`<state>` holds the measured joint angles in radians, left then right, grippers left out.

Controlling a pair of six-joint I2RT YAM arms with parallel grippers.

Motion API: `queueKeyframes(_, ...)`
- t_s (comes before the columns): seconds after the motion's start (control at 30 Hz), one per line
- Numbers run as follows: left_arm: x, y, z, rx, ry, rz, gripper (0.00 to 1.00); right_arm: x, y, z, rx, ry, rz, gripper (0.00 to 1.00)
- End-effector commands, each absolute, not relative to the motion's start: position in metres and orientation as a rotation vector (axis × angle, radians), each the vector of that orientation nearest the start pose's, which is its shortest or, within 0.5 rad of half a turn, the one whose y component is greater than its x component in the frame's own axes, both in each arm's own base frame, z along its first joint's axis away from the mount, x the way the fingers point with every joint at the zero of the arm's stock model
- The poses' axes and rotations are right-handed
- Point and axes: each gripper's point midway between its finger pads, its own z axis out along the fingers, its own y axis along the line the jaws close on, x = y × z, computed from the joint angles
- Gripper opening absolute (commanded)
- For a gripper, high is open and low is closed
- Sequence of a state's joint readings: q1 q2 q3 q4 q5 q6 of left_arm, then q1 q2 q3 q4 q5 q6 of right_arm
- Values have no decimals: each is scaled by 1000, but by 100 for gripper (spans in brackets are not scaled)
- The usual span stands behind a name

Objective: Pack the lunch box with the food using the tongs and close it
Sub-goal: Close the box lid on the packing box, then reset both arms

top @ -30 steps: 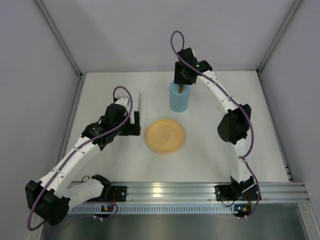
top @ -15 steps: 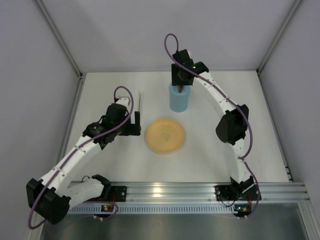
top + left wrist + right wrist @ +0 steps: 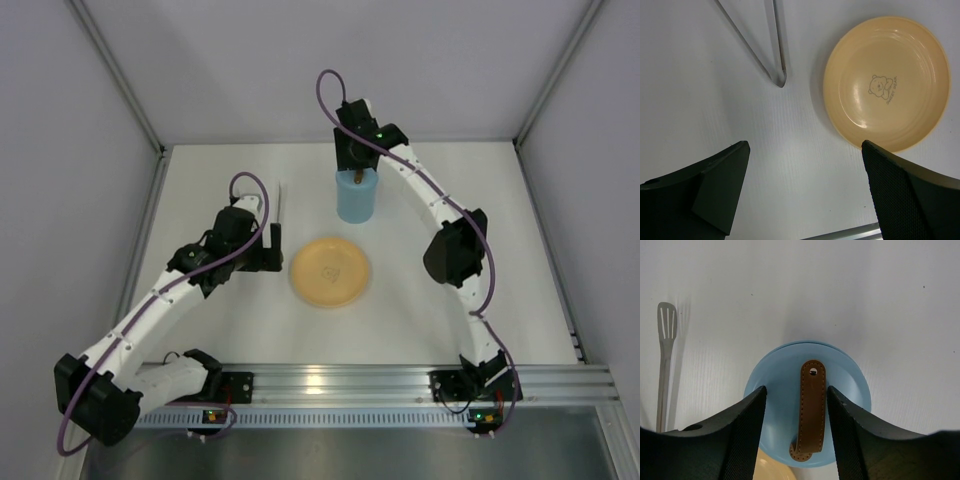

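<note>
The lid (image 3: 777,390) covers the lunch box (image 3: 356,207), which stands at the far middle of the table (image 3: 470,200), so its inside is hidden. The tongs (image 3: 280,203) show only in part (joined end in the left wrist view, one slotted tip in the right wrist view). Counted: one lunch box, one lid with one brown tab (image 3: 811,407), one plate (image 3: 330,272), one pair of tongs. The left gripper (image 3: 805,146) hangs spread wide, holding nothing, beside tongs and plate. The right gripper (image 3: 796,392) hovers over the lid with its jaws parted either side of the tab, not pinching it.
</note>
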<state>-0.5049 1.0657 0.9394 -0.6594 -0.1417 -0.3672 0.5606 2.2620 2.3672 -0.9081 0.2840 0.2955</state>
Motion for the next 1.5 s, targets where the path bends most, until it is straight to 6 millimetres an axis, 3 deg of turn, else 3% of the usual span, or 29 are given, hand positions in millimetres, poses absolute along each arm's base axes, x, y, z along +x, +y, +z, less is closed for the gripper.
queueKeyframes(0.0, 262, -136, 169, 103, 2359, -278, 98, 484, 269, 150, -306, 2441, -79, 52)
queueKeyframes(0.23, 262, -138, 167, 104, 2368, -285, 98, 477, 262, 129, -335, 2494, -137, 52)
queueKeyframes(0.53, 263, -137, 165, 102, 2373, -275, 98, 465, 252, 123, -288, 2506, -144, 51)
queueKeyframes(0.63, 262, -136, 165, 100, 2373, -271, 98, 468, 249, 135, -248, 2465, -137, 51)
queueKeyframes(0.73, 264, -135, 165, 96, 2369, -261, 98, 477, 248, 163, -198, 2387, -101, 53)
queueKeyframes(0.93, 267, -132, 168, 85, 2356, -240, 98, 493, 245, 255, -100, 2147, -13, 58)
queueKeyframes(1.03, 270, -132, 174, 79, 2345, -235, 98, 485, 232, 312, -52, 2022, 14, 61)
queueKeyframes(1.13, 275, -132, 185, 65, 2323, -231, 98, 475, 220, 326, -34, 1985, 13, 70)
queueKeyframes(1.17, 277, -132, 189, 59, 2314, -232, 98, 462, 213, 346, -17, 1950, 36, 74)
queueKeyframes(1.2, 278, -133, 192, 59, 2307, -235, 98, 456, 210, 351, -14, 1940, 46, 83)
queueKeyframes(1.23, 281, -134, 198, 52, 2294, -241, 98, 449, 202, 335, -14, 1969, 14, 91)
queueKeyframes(1.27, 282, -135, 201, 48, 2287, -242, 98, 435, 192, 354, 21, 1925, 41, 96)
queueKeyframes(1.3, 283, -135, 203, 43, 2285, -243, 98, 426, 184, 331, 11, 1961, 11, 100)
queueKeyframes(1.33, 284, -136, 204, 37, 2282, -248, 98, 419, 176, 330, 32, 1952, 1, 99)
queueKeyframes(1.37, 286, -137, 208, 32, 2274, -256, 98, 405, 166, 350, 74, 1893, 38, 99)
queueKeyframes(1.4, 287, -138, 209, 29, 2271, -259, 98, 396, 159, 323, 66, 1932, 9, 99)
queueKeyframes(1.43, 286, -138, 211, 19, 2269, -266, 98, 382, 149, 335, 91, 1895, 31, 99)
queueKeyframes(1.47, 287, -139, 213, 15, 2262, -271, 98, 377, 146, 329, 104, 1894, 40, 100)
